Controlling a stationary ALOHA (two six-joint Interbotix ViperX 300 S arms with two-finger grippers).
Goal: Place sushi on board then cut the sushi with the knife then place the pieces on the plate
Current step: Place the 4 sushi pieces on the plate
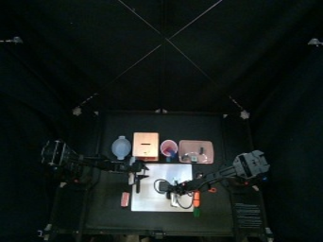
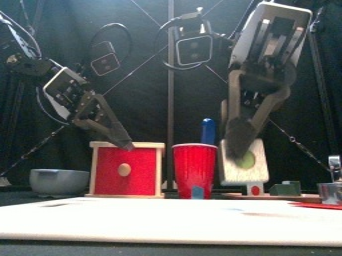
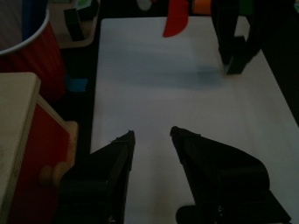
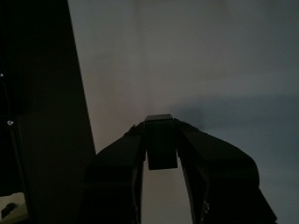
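Note:
The white cutting board lies in the middle of the table, bare in its near part. My right gripper hangs low over it, shut on a dark green sushi block. The same gripper shows in the left wrist view with its tip down at the board. My left gripper is open and holds nothing, low over the board's left end. A red knife lies at the board's right end. The blue knife stands in the red cup. The pink tray sits behind the board at the right.
Along the back stand the blue-grey bowl, the wooden box with its red drawer front, then the red cup. A small red thing lies left of the board. A dark block rests at the right.

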